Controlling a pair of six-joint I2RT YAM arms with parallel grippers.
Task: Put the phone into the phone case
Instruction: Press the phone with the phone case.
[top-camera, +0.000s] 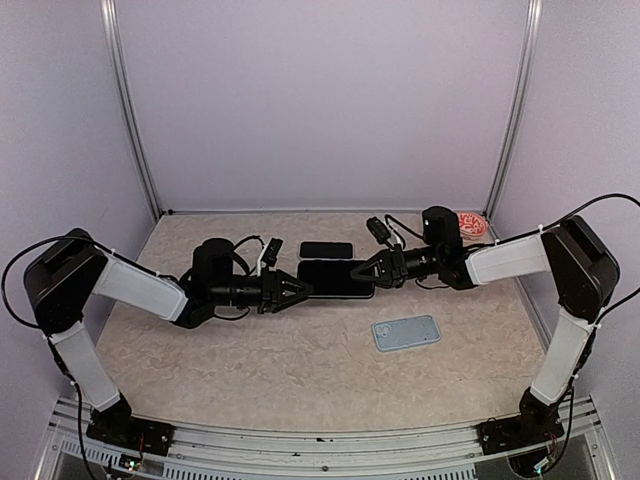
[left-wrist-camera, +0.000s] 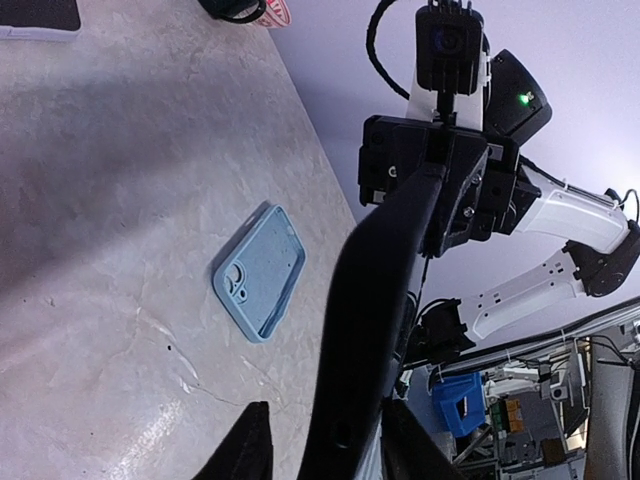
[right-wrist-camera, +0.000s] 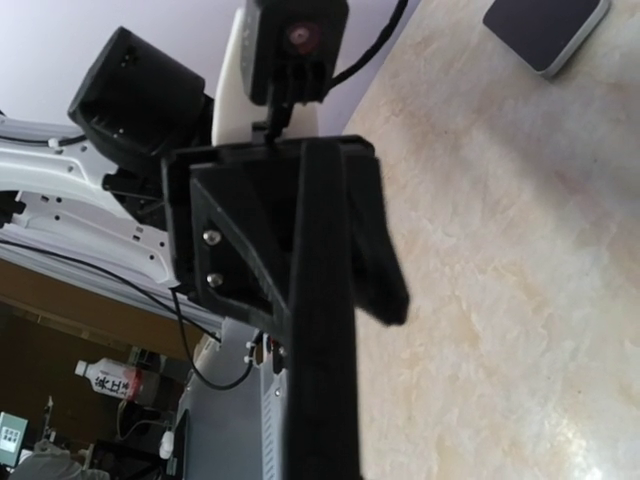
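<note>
A black phone (top-camera: 335, 279) hangs level above the table between my two arms. My right gripper (top-camera: 362, 272) is shut on its right end. My left gripper (top-camera: 300, 290) stands at its left end, and in the left wrist view the phone (left-wrist-camera: 365, 330) runs edge-on between my fingers (left-wrist-camera: 245, 450), with a gap still showing on one side. The right wrist view shows the phone (right-wrist-camera: 320, 380) edge-on, reaching to the left gripper. The light blue phone case (top-camera: 406, 332) lies hollow side up on the table, to the right and nearer, also seen as the case (left-wrist-camera: 260, 272).
A second dark phone (top-camera: 326, 250) lies flat on the table just behind the held one. A red and white round object (top-camera: 470, 224) sits at the back right corner. Pale walls close the table on three sides.
</note>
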